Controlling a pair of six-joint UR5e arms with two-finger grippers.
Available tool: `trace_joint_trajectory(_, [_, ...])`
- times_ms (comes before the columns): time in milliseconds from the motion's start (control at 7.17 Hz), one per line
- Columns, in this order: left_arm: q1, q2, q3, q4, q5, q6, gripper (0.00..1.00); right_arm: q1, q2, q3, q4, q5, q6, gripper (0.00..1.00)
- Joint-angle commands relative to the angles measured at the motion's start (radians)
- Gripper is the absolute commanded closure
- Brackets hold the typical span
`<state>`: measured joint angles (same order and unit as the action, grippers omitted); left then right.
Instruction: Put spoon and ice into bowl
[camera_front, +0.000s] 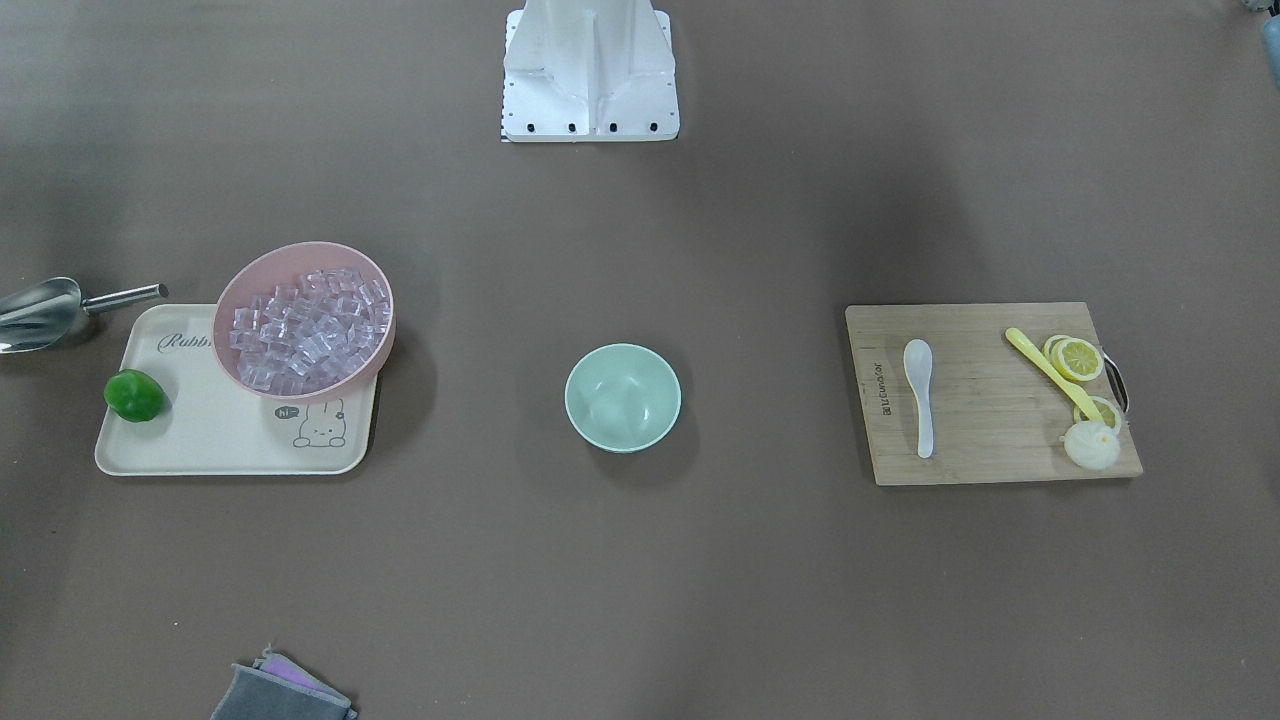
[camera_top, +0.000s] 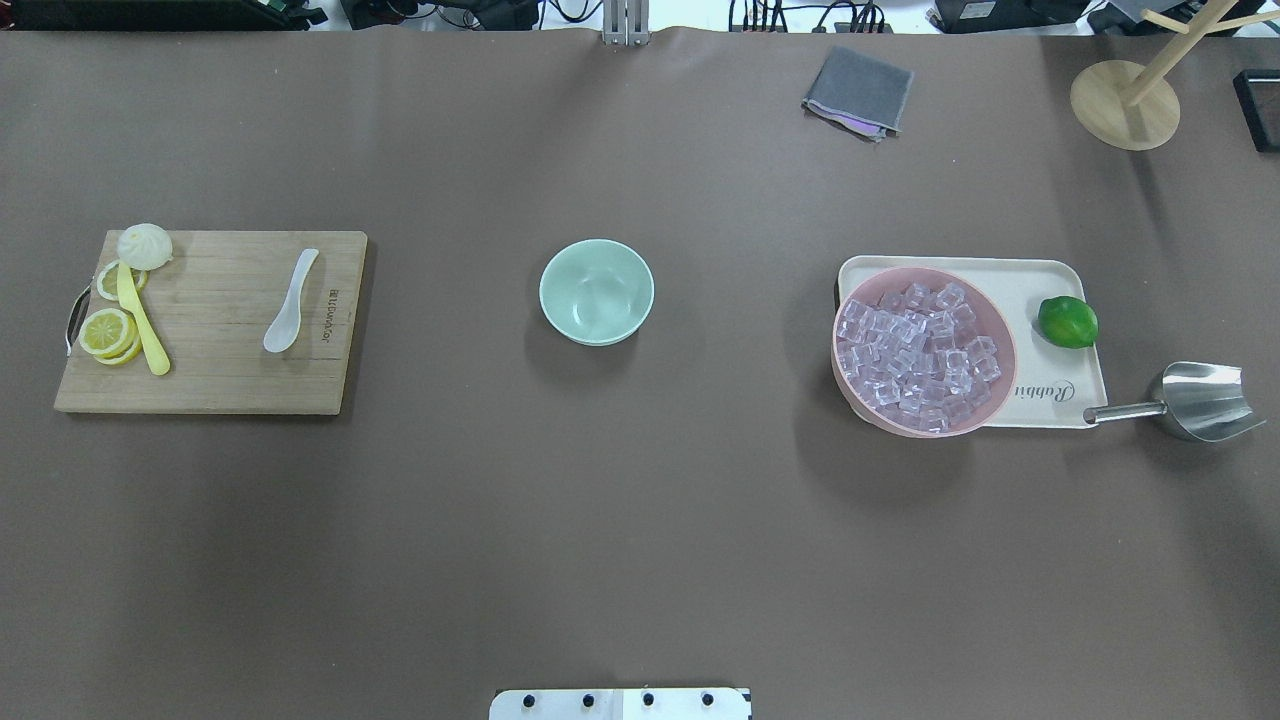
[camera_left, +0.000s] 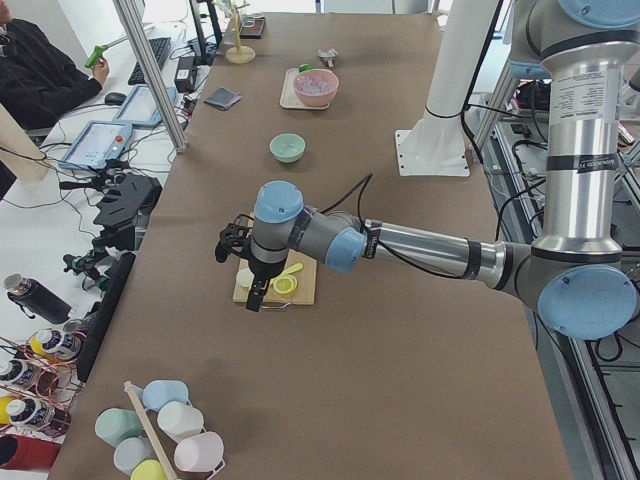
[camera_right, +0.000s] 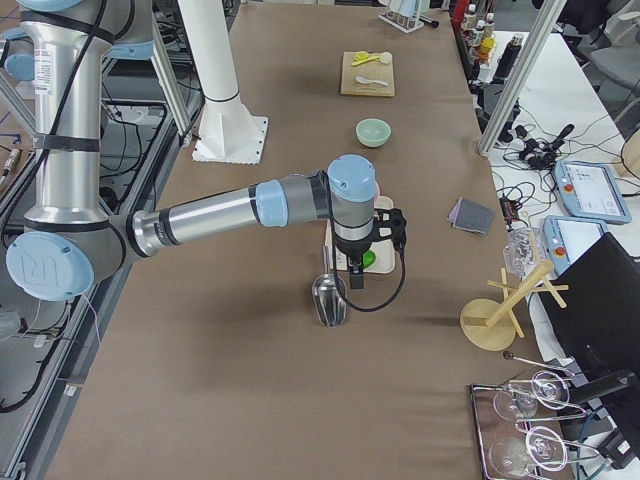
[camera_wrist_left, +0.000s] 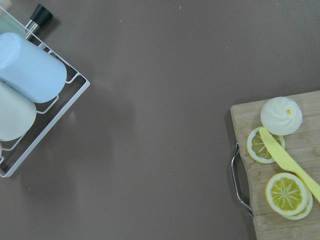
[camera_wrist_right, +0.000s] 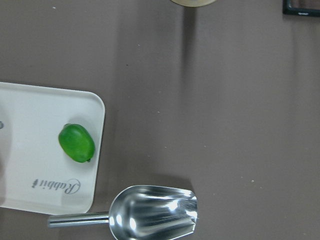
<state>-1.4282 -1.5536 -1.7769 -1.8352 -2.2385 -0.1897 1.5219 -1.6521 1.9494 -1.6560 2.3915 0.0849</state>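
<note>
**Bowl**: mint green, upright, on the brown table in front of the robot's base. It serves as the landmark for every entry below.

**Spoon**: white, to the robot's left of the bowl and well apart from it. It lies flat on the bowl-side part of a wooden cutting board, with its scoop toward the robot.

**Yellow utensil**: on the same board, farther from the bowl than the spoon and not touching the spoon. It lies across lemon slices, with a white bun at its far tip.

**Ice**: many clear cubes heaped in a pink bowl, to the robot's right of the green bowl. The pink bowl sits on the bowl-side end of a cream tray.

**Lime**: on the tray, beyond the pink bowl.

**Metal scoop**: on the table past the tray's outer end, with its handle reaching the tray's corner.

**Grey cloth**: at the far edge of the table, on the right side.

**Left gripper**: hangs out past the board's outer end. I cannot tell whether its fingers are parted or closed.

**Right gripper**: hangs out past the tray's outer end near the scoop. Its finger state also cannot be told.
</note>
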Motion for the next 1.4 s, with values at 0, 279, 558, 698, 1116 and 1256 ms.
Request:
trace_joint_trajectory(0, [0.101, -0.086, 0.060, -0.012, 0.005, -0.116, 0.02, -0.009, 0.023, -0.039, 0.126, 0.067, 0.000, 0.00])
trace_joint_trajectory(279, [0.164, -0.105, 0.062, -0.111, 0.010, -0.212, 0.02, -0.056, 0.000, -0.055, 0.298, 0.068, 0.161, 0.00])
trace_joint_trajectory(558, [0.276, -0.150, 0.045, -0.119, 0.087, -0.347, 0.02, -0.161, 0.089, -0.059, 0.288, 0.033, 0.254, 0.00])
trace_joint_trajectory(698, [0.325, -0.186, 0.045, -0.118, 0.133, -0.402, 0.02, -0.196, 0.100, -0.056, 0.289, 0.000, 0.260, 0.00])
trace_joint_trajectory(1116, [0.567, -0.296, 0.062, -0.122, 0.265, -0.646, 0.02, -0.329, 0.182, -0.059, 0.300, -0.093, 0.425, 0.00])
trace_joint_trajectory(1256, [0.609, -0.306, 0.074, -0.124, 0.334, -0.671, 0.02, -0.376, 0.193, -0.064, 0.300, -0.136, 0.458, 0.01])
